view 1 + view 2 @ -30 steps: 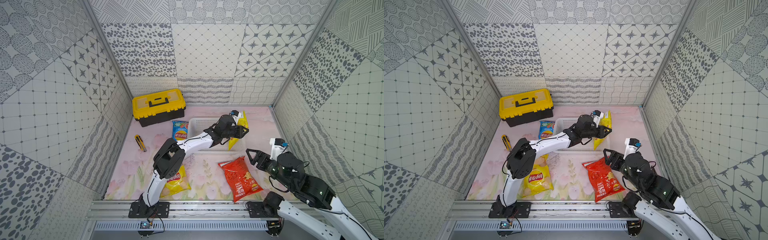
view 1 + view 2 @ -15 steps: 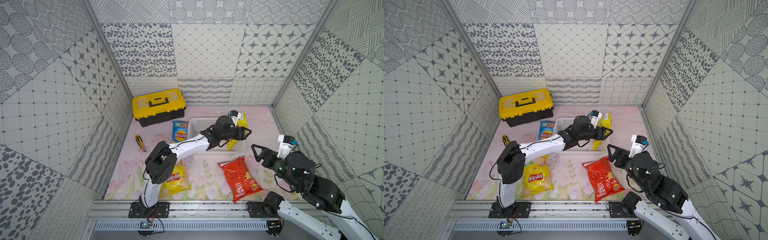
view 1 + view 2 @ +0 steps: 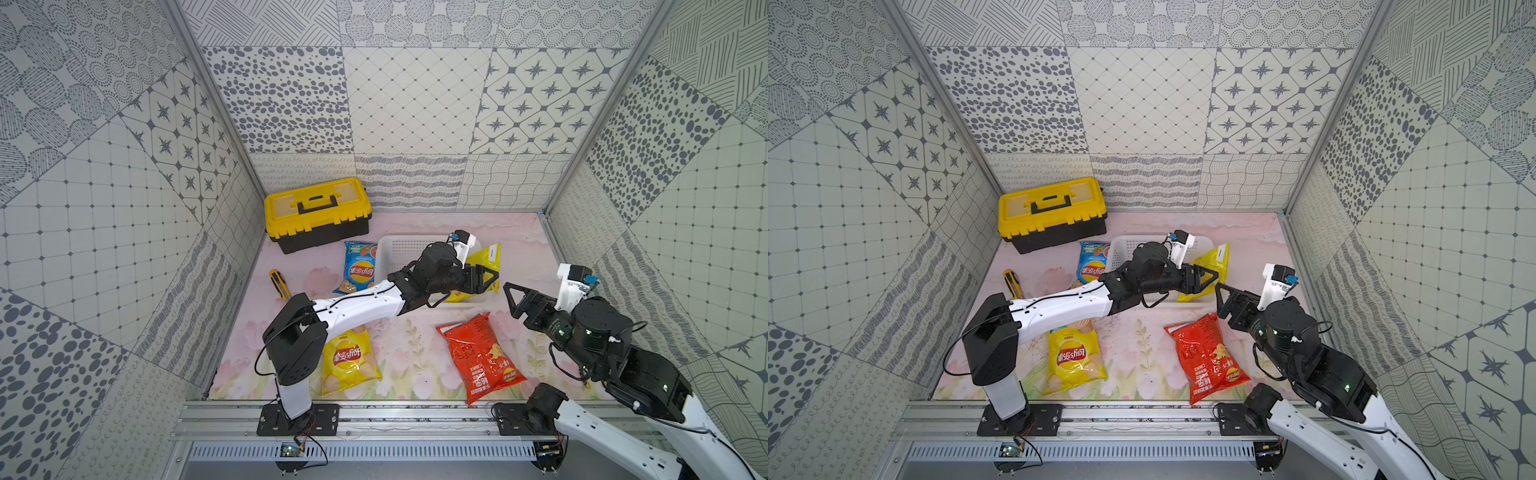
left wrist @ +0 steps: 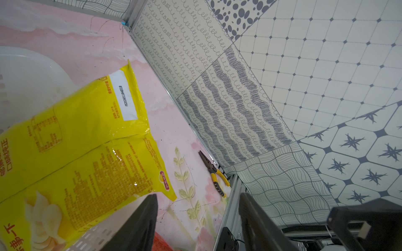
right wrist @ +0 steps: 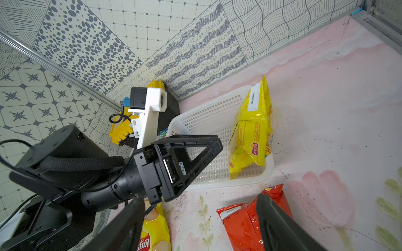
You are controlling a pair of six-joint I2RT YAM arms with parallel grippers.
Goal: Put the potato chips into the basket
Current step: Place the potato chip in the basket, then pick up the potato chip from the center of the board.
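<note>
The right claw has pulled back, spread; left claw gapes beside yellow bag in basket.

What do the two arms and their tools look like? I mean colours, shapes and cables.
The left arm and right arm have white shells on the long links and black round joints, with black cables looping beside them. The left tool and right tool have black triangular open-frame fingers. Each wrist carries a white camera bracket with a blue plug.
</note>
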